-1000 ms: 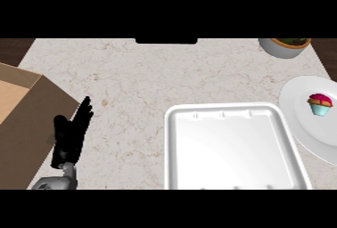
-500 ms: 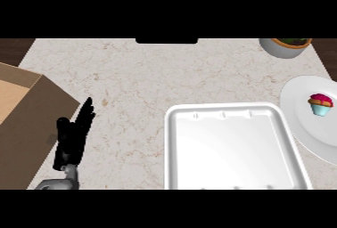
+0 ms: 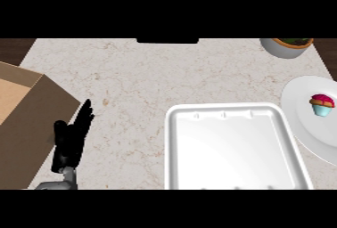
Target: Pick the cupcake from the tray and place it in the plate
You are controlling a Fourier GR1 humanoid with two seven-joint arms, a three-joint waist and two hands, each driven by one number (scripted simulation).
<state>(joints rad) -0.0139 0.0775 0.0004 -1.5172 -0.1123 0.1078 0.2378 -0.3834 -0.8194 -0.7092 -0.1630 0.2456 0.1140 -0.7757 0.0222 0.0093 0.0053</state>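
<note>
Black left hand (image 3: pixel 71 141): showing at 8 o'clock, fingers lying straight and close together, pointing toward 12 to 1 o'clock; it is released, gripping nothing.
Hand's contact: it is lying over the counter (image 3: pixel 164 75) just beside the right edge of the cardboard box (image 3: pixel 23 120); whether it is touching either cannot be told.
Right hand: not showing in this view.
Cupcake (image 3: pixel 322 104): standing upright on the plate (image 3: pixel 299 95) at 3 o'clock, wearing a pink top over a blue case, well apart from the left hand.
Plate: white, lying at 3 o'clock, with the view's right edge cutting it off.
Tray (image 3: pixel 223 107): white and rectangular, lying at 5 o'clock between the hand and the plate; its right rim is running just beside the plate's left rim, and whether they are touching cannot be told.
Edges: the counter's far edge is running along 12 o'clock, where a dark slab (image 3: pixel 167 41) is sitting; the box is filling the side from 8 to 10 o'clock.
Pot (image 3: pixel 284 48): grey, sitting at 1 o'clock near the far edge.
Open room: pale marble is stretching from 10 to 1 o'clock beyond the tray, and a narrower strip is running between the hand and the tray's left rim.
Count: one hand showing, one cupcake, one tray, one plate, one box, one pot.
</note>
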